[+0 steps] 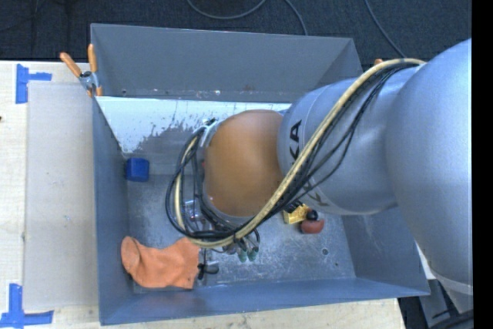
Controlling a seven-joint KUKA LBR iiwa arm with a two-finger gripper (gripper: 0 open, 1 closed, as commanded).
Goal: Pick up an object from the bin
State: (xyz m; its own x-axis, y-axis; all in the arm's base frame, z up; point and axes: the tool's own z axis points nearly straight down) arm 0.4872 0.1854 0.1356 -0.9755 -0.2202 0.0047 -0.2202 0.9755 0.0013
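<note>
My gripper reaches down at the front of the bin, mostly hidden under the arm's wrist. Its lower end is at the right edge of a crumpled orange cloth that lies in the front left corner. Whether it touches the cloth is hidden. A small blue cube sits alone by the left wall, well away from the gripper. A small yellow and red thing lies to the gripper's right, partly covered by the arm.
The arm and its cables cover the bin's middle and right side. Bare floor shows between the blue cube and the cloth, and along the front right.
</note>
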